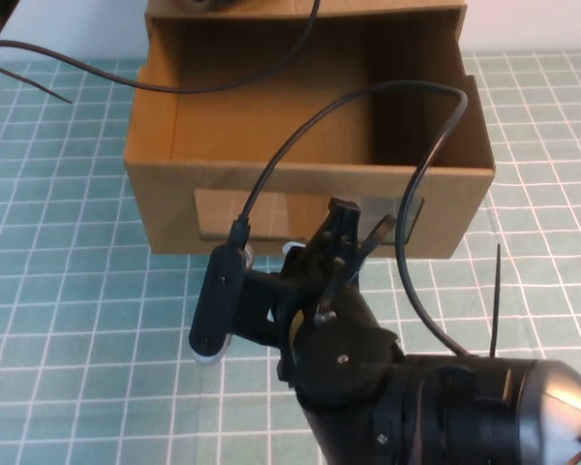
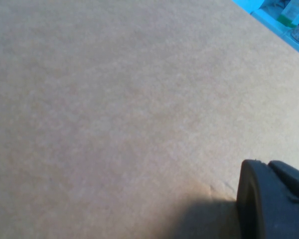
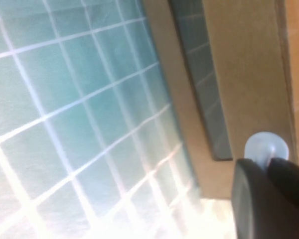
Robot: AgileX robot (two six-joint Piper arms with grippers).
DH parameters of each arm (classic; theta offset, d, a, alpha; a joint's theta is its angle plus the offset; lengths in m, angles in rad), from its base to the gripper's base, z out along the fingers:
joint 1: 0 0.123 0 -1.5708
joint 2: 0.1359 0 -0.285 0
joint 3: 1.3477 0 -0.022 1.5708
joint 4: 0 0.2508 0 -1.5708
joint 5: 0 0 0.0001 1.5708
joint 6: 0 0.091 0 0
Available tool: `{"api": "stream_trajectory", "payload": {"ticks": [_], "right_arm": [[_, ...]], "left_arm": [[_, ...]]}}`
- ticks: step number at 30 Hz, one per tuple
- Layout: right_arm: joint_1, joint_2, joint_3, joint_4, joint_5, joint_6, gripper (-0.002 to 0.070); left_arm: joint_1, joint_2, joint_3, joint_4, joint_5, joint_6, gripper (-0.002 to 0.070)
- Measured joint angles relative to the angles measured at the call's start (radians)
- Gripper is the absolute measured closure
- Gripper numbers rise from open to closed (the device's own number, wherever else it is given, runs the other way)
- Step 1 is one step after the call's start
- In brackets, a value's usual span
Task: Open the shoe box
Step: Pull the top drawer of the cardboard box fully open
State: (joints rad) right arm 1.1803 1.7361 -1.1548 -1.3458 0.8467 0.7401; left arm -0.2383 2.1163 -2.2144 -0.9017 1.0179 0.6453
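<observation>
Only the high view takes in the whole scene: 1 shoe box of brown cardboard sits in the upper middle of the frame, its top open and its inside bare. The right gripper stands at lower centre, reaching up to the box's front wall, where it meets a rectangular patch.

The right wrist view alone shows that gripper up close. Its 2 dark fingers are pressed together with nothing clamped between them, and a pale round disc sits just past their tips, against the cardboard beside the patch.

Only the left wrist view clearly shows the left gripper, in the lower right corner of the frame, close over plain cardboard. Whether its fingers are wide or narrow, I cannot tell.

The table has a teal grid cover. 1 black cable arcs across the open box, and another crosses the upper left.
</observation>
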Motion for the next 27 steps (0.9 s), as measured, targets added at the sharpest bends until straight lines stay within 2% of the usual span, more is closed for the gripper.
{"api": "stream_trajectory", "payload": {"ticks": [4, 9, 11, 14, 18, 22, 27], "right_arm": [[-0.002, -0.014, -0.029, 0.177, -0.011, -0.046, 0.0627], [-0.002, -0.071, -0.072, 0.395, -0.051, -0.171, 0.0462], [-0.002, -0.111, -0.084, 0.479, -0.071, -0.246, 0.0416], [-0.002, -0.174, -0.101, 0.632, -0.089, -0.373, 0.0386], [-0.002, -0.265, -0.118, 0.845, -0.089, -0.537, 0.0377], [-0.002, -0.364, -0.119, 0.923, -0.079, -0.589, 0.0397], [-0.002, -0.496, -0.119, 0.874, -0.087, -0.602, 0.0527]], "left_arm": [[0.000, 0.000, 0.000, 0.000, 0.000, 0.000, 0.0679], [0.000, 0.000, 0.000, 0.000, 0.000, 0.000, 0.0679], [0.000, 0.000, 0.000, -0.002, 0.000, 0.000, 0.0679], [0.002, 0.000, 0.000, -0.010, 0.000, -0.010, 0.0679], [0.012, -0.008, 0.003, -0.054, 0.002, -0.023, 0.0679], [0.017, -0.046, 0.017, -0.054, 0.020, -0.023, 0.0679], [0.020, -0.164, 0.017, 0.016, 0.029, -0.025, 0.0679]]}}
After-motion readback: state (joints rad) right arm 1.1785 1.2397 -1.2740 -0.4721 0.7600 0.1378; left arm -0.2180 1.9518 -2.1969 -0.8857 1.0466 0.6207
